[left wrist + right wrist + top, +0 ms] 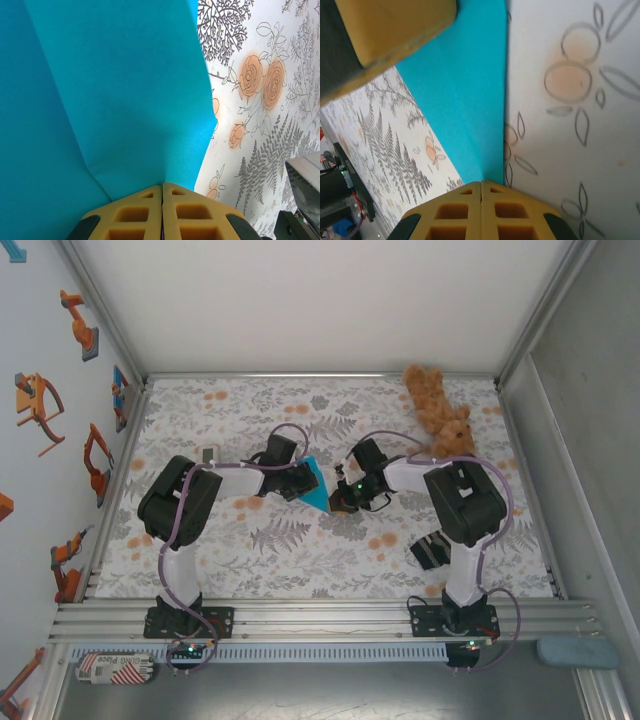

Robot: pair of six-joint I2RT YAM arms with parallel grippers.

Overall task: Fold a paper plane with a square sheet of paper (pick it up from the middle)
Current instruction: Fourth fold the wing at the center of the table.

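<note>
Two arms meet at mid-table over the flower-printed tablecloth (300,550), and between their tips sits one cyan paper sheet (316,488), showing from above as a small triangle. Much of it is tucked under the wrists, so the full outline is hard to read. Whether it rests on the cloth or hangs just clear, I cannot tell.

Left gripper (162,189): yellow pads pressed flat together, the paper running right down into the seam, one crease slanting towards it. The sheet spills off the top and left of that wrist view, its edges cut off.

Right gripper (481,184): pads closed too, pinching the sheet where it narrows to a point. A blurred yellow pad (395,25) of the other arm looms over the top-left corner there.

Count around the table: one brown teddy bear (440,410) at the far right corner, well apart from the paper. One dark striped cloth (432,548), half hidden under the right arm. One small white object (208,453) near the left arm, too small to name.
</note>
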